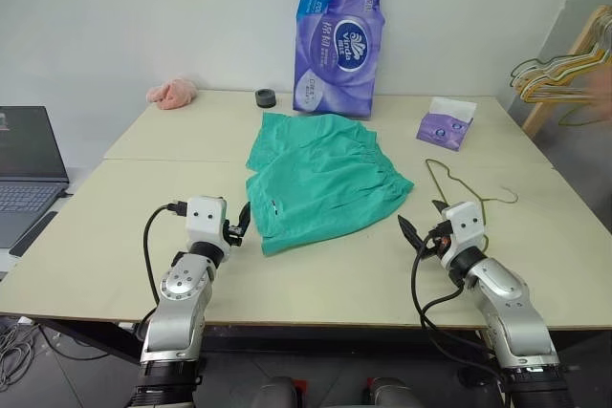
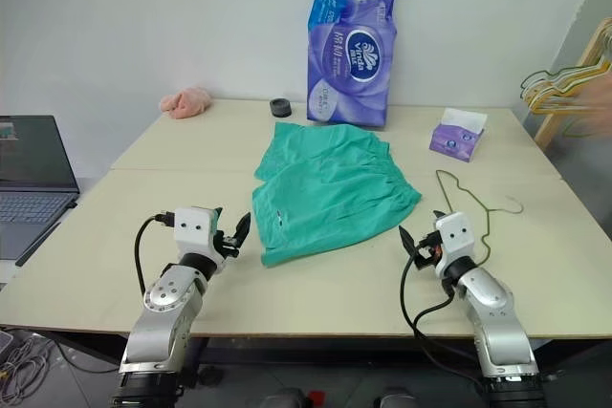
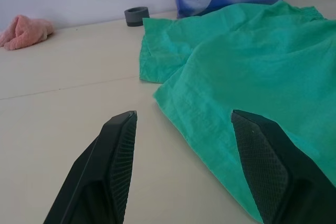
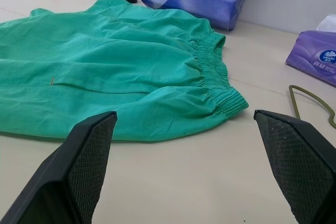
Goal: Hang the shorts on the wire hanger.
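Observation:
The teal-green shorts lie flat in the middle of the table, with the elastic waistband turned to the right. To their right the thin wire hanger lies flat on the tabletop, apart from the fabric. My left gripper hovers low at the shorts' near left corner, open, and nothing sits between its fingers. Just off the near right edge of the shorts, my right gripper stands wide open and empty, with the hanger beside it.
A tall purple tissue pack stands behind the shorts, with a black ring and a pink cloth to its left. A small purple tissue packet lies back right. A laptop sits off the table's left; yellow hangers hang far right.

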